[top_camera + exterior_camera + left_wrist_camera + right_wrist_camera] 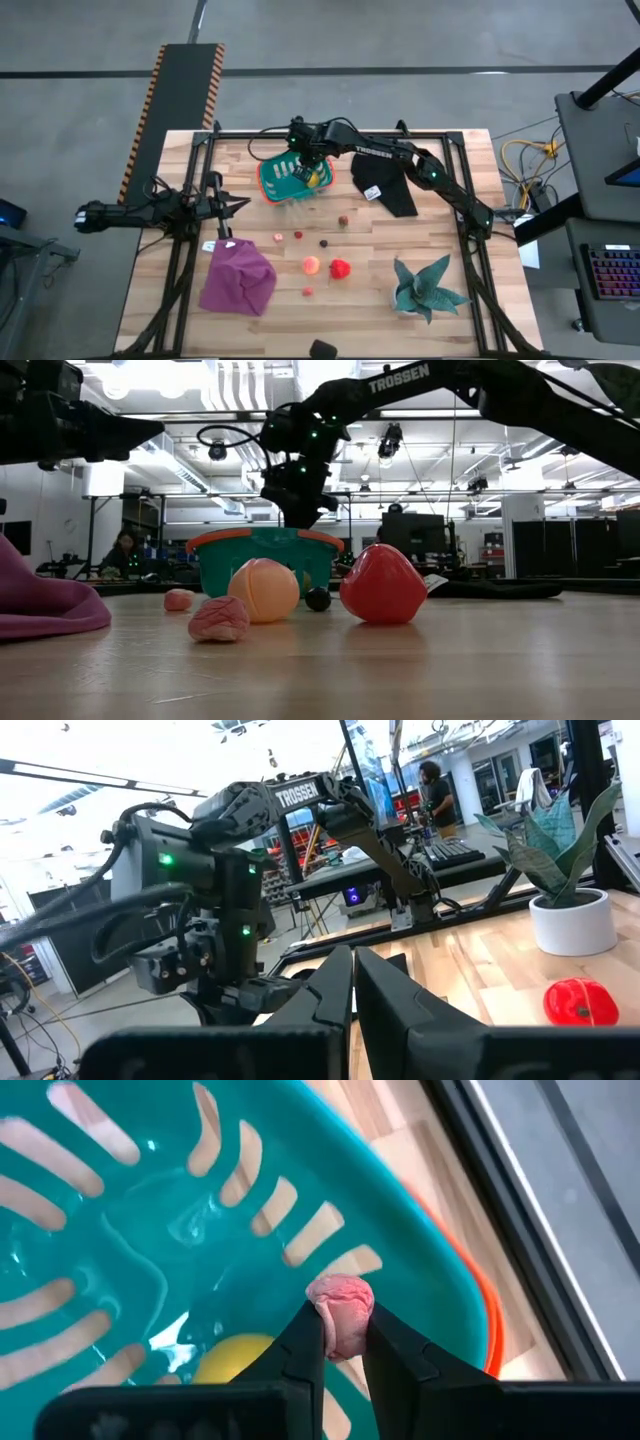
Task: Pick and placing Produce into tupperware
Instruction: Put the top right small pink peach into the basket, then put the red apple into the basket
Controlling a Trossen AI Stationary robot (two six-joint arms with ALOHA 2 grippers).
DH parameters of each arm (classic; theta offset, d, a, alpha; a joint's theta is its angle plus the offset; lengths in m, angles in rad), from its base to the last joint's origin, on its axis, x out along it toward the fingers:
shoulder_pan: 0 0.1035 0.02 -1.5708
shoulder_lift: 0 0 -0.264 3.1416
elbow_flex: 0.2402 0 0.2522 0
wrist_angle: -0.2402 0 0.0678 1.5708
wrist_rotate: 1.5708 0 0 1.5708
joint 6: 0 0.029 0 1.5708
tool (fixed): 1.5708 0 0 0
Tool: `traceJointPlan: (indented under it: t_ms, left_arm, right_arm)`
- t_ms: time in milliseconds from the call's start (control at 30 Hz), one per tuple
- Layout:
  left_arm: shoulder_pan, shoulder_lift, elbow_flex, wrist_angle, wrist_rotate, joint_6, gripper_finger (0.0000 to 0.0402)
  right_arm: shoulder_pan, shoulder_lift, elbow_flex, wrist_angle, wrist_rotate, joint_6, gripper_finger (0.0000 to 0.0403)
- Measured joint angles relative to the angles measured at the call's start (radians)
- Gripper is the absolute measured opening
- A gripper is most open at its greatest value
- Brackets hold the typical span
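Tabletop (440,210): wooden, loose produce (340,267) in front, tupperware (275,185) farther back.
Hidden: basket floor partly blocked by arm.
Tupperware: holds yellow piece (235,1358).
Right gripper (340,1342): jaws clamp pink piece (340,1302) over tupperware.
Left gripper (352,982): jaws closed, empty, at left edge.

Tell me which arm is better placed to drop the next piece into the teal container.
Right. The right gripper is shut on a pink piece directly above the teal container, where a yellow piece already lies. The left gripper waits at the table's left edge, away from it.
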Motion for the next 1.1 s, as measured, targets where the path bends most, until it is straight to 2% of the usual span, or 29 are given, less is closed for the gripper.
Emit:
traceJointPlan:
  t_ms: [467,967,1100]
  left_arm:
    - [0.0,0.0,0.0,0.0,0.0,0.0,0.0002]
    - [0.0,0.0,0.0,0.0,0.0,0.0,0.0002]
    - [0.0,0.0,0.0,0.0,0.0,0.0,0.0002]
  right_arm:
    - [-0.004,0.0,-0.005,-0.035,-0.009,0.001,0.0047]
    - [-0.002,-0.002,-0.005,-0.052,-0.017,0.003,0.0142]
    - [-0.001,-0.03,-0.002,-0.089,-0.097,0.009,0.0154]
